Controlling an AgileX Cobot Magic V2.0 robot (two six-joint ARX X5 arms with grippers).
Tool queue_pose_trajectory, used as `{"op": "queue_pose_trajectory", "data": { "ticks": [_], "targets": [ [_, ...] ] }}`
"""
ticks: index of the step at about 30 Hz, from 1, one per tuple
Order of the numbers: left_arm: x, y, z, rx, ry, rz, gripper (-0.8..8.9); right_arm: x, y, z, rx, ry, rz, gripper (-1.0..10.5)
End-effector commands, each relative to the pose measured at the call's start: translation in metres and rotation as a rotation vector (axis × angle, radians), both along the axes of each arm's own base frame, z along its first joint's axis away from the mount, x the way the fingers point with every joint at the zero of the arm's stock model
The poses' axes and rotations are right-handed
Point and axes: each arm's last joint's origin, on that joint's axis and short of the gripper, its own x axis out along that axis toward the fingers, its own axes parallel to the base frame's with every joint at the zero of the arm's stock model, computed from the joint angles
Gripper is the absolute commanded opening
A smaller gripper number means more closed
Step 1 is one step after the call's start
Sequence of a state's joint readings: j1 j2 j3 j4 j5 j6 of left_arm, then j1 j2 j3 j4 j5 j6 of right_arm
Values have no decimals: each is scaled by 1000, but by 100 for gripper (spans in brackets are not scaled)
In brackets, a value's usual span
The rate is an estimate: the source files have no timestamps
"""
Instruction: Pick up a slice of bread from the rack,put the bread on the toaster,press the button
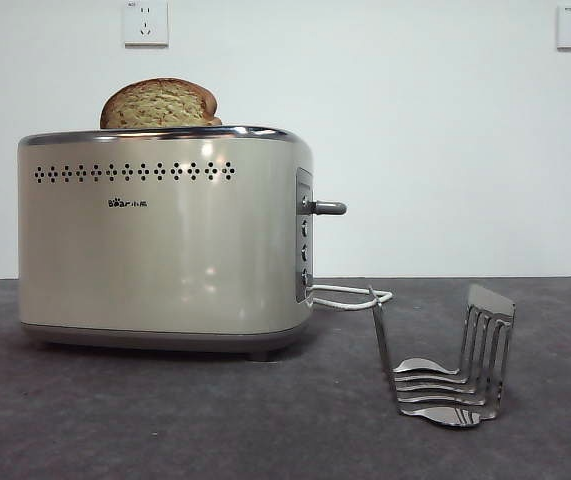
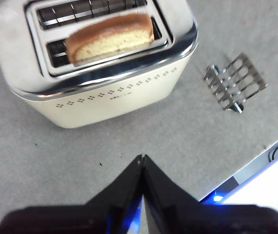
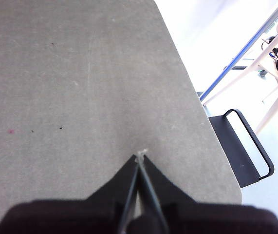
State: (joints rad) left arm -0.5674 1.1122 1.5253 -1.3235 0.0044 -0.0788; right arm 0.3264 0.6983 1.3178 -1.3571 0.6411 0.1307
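Observation:
The slice of bread (image 1: 160, 104) (image 2: 112, 39) stands in one slot of the cream toaster (image 1: 165, 240) (image 2: 109, 92), its round brown top sticking up above the chrome rim. The silver button (image 1: 327, 208) juts sideways from the toaster's narrow control panel, high on it. The wire rack (image 1: 453, 362) (image 2: 235, 83) stands with nothing in it on the table to the right of the toaster. My left gripper (image 2: 141, 158) hangs shut well above the table, back from the toaster, holding nothing. My right gripper (image 3: 140, 155) is shut over bare table near an edge.
A white power cord (image 1: 350, 297) loops on the table between the toaster and the rack. Two wall sockets (image 1: 145, 22) sit high on the white wall. Off the table's edge stands a white chair (image 3: 238, 146). The toaster's other slot (image 2: 87, 9) holds nothing.

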Motion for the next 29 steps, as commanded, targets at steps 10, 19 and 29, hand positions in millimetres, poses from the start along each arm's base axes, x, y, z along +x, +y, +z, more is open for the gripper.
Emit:
{"op": "queue_pose_trajectory", "data": {
  "ticks": [10,19,29],
  "targets": [
    [19,15,-28,52,97,127,-4,12,4,-2,-27,64,0,0],
    [-23,62,-120,193,244,316,-3,32,11,-6,-50,131,1,0],
    [-15,71,-92,98,-559,341,-3,62,21,-15,-84,235,1,0]
  ]
}}
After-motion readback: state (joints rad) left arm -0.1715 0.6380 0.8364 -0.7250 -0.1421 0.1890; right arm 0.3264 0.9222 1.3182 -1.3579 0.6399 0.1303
